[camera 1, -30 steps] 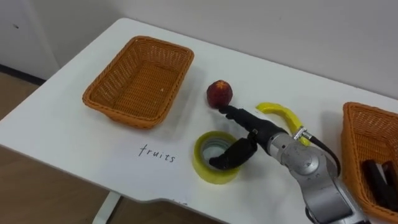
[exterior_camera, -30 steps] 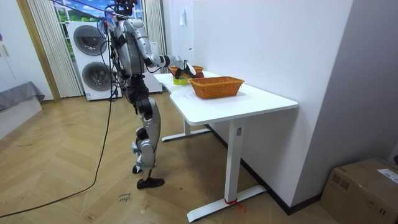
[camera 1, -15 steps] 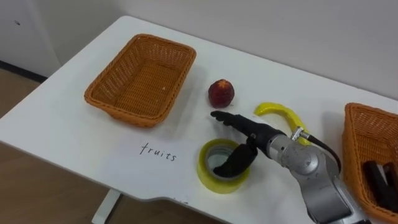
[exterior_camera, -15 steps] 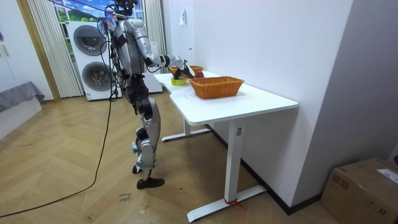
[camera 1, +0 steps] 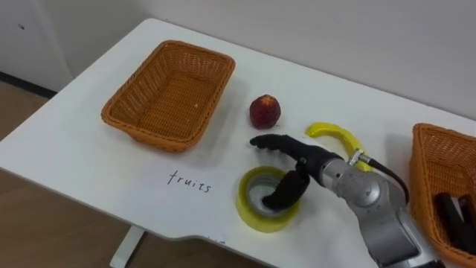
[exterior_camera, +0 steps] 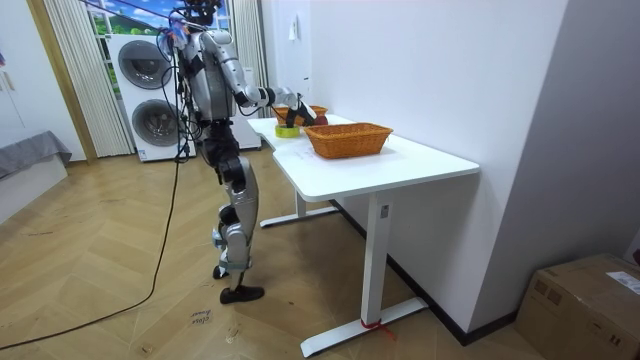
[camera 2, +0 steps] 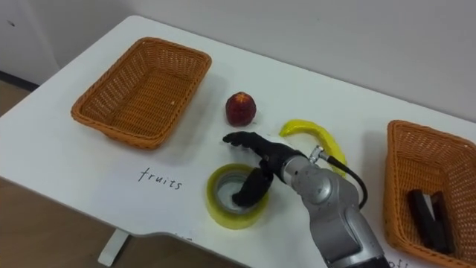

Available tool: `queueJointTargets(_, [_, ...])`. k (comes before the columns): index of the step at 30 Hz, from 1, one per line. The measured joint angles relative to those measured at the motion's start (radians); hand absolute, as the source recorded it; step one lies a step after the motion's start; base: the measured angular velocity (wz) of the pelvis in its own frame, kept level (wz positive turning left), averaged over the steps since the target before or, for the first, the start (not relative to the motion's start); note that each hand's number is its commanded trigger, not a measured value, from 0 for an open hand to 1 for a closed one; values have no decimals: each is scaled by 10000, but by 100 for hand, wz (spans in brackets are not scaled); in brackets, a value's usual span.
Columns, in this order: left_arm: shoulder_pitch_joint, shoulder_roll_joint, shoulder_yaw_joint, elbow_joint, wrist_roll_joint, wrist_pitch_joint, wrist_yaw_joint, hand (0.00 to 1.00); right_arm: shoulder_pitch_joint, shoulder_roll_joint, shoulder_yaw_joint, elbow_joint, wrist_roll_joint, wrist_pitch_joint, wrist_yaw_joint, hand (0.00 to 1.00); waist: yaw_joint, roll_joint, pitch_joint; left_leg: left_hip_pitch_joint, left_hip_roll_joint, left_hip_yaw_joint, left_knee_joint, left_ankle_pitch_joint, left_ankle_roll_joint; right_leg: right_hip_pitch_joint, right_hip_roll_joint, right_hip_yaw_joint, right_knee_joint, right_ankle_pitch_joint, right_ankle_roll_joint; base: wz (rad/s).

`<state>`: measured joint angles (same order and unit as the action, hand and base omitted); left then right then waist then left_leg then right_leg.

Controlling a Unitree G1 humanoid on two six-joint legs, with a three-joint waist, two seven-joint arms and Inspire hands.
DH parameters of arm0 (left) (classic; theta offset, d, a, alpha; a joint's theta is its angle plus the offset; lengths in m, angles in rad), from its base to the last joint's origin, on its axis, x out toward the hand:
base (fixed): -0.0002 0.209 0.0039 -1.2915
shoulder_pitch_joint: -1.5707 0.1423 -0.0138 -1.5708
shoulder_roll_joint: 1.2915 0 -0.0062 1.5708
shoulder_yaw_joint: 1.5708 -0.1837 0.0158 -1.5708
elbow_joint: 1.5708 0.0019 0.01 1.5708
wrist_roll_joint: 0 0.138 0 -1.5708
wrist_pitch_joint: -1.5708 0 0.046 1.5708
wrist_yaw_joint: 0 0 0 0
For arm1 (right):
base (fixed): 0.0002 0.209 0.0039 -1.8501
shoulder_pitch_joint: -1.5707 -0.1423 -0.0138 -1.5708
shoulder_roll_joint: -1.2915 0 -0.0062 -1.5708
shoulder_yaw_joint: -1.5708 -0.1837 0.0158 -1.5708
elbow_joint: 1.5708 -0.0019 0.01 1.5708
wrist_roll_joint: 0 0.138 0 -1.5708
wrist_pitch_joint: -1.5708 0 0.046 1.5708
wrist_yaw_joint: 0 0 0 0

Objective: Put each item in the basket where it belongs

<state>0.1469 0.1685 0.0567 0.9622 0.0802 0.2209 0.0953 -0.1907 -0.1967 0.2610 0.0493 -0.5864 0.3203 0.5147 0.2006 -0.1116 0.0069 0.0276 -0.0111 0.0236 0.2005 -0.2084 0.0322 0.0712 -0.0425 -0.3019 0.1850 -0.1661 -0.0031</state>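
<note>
- The roll of yellow tape (camera 1: 251, 211) lies flat on the white table (camera 1: 89, 171), close to the front edge. It is a broad glossy ring with a pale inner core and an open hole facing up.
- The robot's right hand (camera 1: 301, 160) sits over the roll's far side. Its thumb dips down into the hole, while the dark fingers (camera 1: 271, 141) stretch out nearly straight above the table, just past the rim. The hand looks spread rather than clamped, with no firm hold on the roll.
- A small red fruit (camera 1: 264, 112) stands just beyond the fingertips, apart from them.
- A curved yellow banana (camera 1: 336, 135) lies behind the wrist, partly hidden by the arm.
- The empty wicker basket (camera 1: 175, 100) sits at the robot's left, with a handwritten word on the table in front of it.
- A second wicker basket (camera 1: 428, 186) at the robot's right holds dark, blocky items (camera 1: 454, 212); I cannot tell what they are.
- Seen from across the room, the robot stands upright at the far end of the table, with stacked washing machines (exterior_camera: 150, 95) behind it.
</note>
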Motion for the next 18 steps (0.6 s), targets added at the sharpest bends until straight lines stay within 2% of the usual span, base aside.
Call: queueJointTargets(18, [-28,19,0,-221,0,-34,1,0,-94,-25,14,153,-66,49,-58,100,-3,-24,-16,7,2,-18,-61,-4,11,-25,6,2,-4,-1,1,0])
